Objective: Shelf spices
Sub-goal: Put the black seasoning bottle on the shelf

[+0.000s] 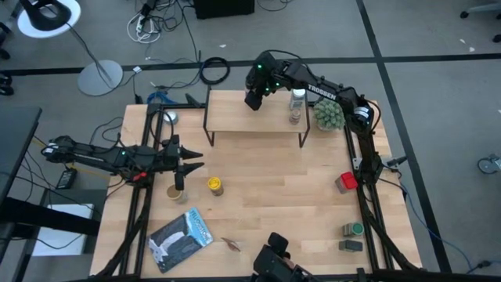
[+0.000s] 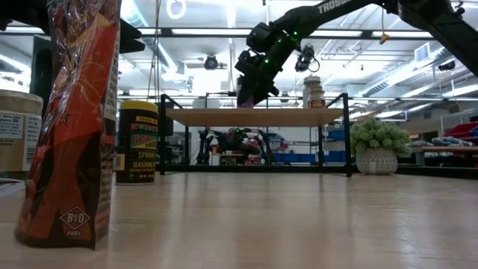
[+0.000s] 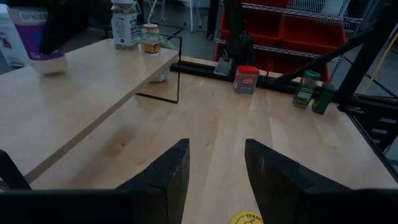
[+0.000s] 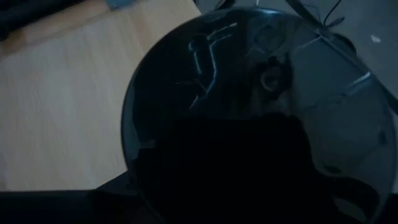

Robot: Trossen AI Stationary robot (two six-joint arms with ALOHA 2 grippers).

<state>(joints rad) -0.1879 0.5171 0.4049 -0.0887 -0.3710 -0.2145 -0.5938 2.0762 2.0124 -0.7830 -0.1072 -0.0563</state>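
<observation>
In the right wrist view a glossy black lid (image 4: 261, 118) fills nearly everything, hiding the jar beneath and that arm's own fingers. In the low view a red packet (image 2: 75, 119) is cut off by the top edge and covers part of a tan-lidded jar (image 2: 19, 134) at the left edge. The tins' (image 1: 351, 229) labels are too small to read from above.

shelf (image 1: 254, 117): light wood | jar (image 1: 214, 186): yellow | tin (image 1: 345, 182): red | packet (image 1: 181, 239): blue-white
</observation>
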